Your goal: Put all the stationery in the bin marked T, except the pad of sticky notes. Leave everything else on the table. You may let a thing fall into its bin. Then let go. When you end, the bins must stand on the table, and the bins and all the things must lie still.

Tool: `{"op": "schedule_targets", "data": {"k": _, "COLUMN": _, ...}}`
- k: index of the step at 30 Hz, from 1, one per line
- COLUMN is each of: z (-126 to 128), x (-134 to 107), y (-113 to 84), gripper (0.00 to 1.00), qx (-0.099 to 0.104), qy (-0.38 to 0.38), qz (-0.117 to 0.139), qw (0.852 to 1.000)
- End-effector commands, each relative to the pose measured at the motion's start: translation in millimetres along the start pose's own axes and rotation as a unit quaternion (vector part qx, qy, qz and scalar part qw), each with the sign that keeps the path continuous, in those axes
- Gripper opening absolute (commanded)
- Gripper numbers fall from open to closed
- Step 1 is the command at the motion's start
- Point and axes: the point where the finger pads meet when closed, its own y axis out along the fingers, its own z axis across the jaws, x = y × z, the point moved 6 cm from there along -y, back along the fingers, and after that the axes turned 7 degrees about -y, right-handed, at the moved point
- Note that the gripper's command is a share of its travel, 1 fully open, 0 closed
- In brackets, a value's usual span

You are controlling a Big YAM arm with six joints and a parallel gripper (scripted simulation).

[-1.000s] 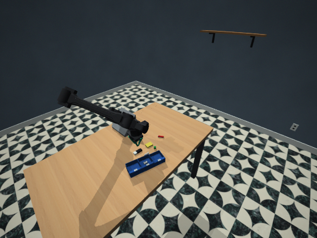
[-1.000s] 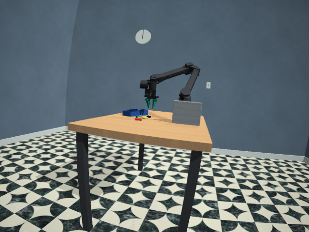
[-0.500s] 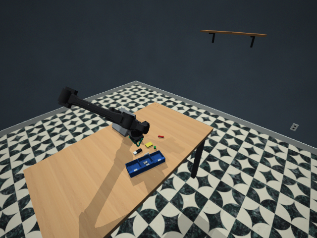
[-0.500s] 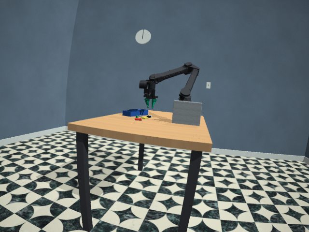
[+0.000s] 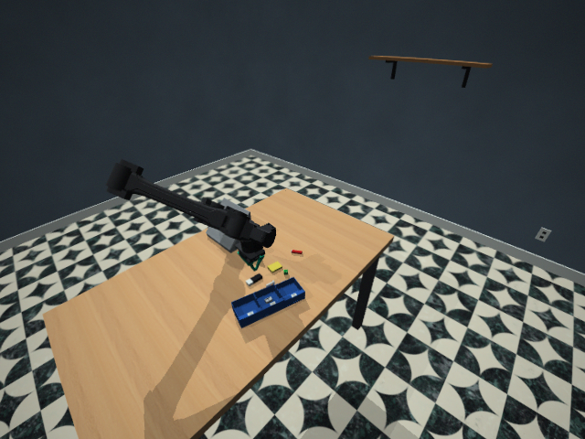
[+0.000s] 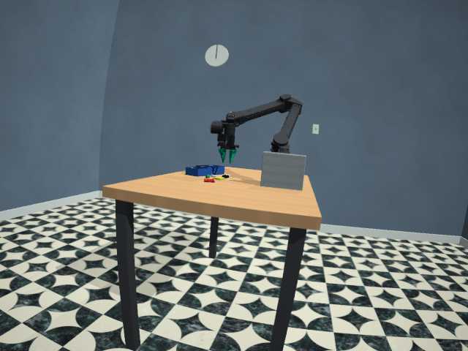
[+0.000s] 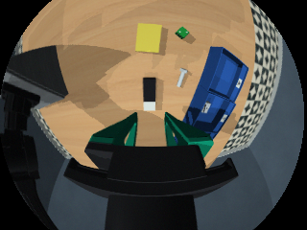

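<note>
My gripper (image 5: 251, 262) (image 6: 227, 160) (image 7: 151, 116) hangs open and empty a little above the table, with nothing between its green fingers. Just beyond its tips lies a small black-and-white block (image 5: 253, 279) (image 7: 149, 94) (image 6: 225, 175). A yellow pad of sticky notes (image 5: 274, 266) (image 7: 149, 37) (image 6: 215, 178) lies beyond it. A small green cube (image 5: 285, 271) (image 7: 182, 33) (image 6: 207, 176) and a small grey bolt-like piece (image 5: 270, 283) (image 7: 182, 77) lie nearby. A red stick (image 5: 296, 251) (image 6: 208, 180) lies farther off. The blue bin tray (image 5: 264, 315) (image 7: 226, 64) (image 6: 196, 170) has several compartments with white labels, which I cannot read.
A grey block (image 6: 282, 170) (image 5: 226, 238) stands on the table at the arm's base. The blue tray lies close to the table's edge (image 5: 325, 306). A wall shelf (image 5: 430, 61) hangs far off.
</note>
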Motion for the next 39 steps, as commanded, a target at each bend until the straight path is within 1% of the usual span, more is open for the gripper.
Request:
{"op": "schedule_targets", "data": {"k": 1, "z": 1.3, "x": 1.8, "y": -8.6, "gripper": 0.38, "qx": -0.009, "qy": -0.001, "qz": -0.001, "qw": 1.000}}
{"op": "schedule_targets", "data": {"k": 11, "z": 5.8, "x": 3.9, "y": -8.4, "gripper": 0.38, "qx": -0.009, "qy": -0.001, "qz": -0.001, "qw": 1.000}}
{"op": "schedule_targets", "data": {"k": 26, "z": 6.3, "x": 8.3, "y": -5.2, "gripper": 0.38, "qx": -0.003, "qy": -0.007, "qz": 0.000, "qw": 1.000}}
{"op": "schedule_targets", "data": {"k": 39, "z": -6.8, "x": 4.4, "y": -10.9, "gripper": 0.38, "qx": -0.012, "qy": -0.003, "qz": -0.002, "qw": 1.000}}
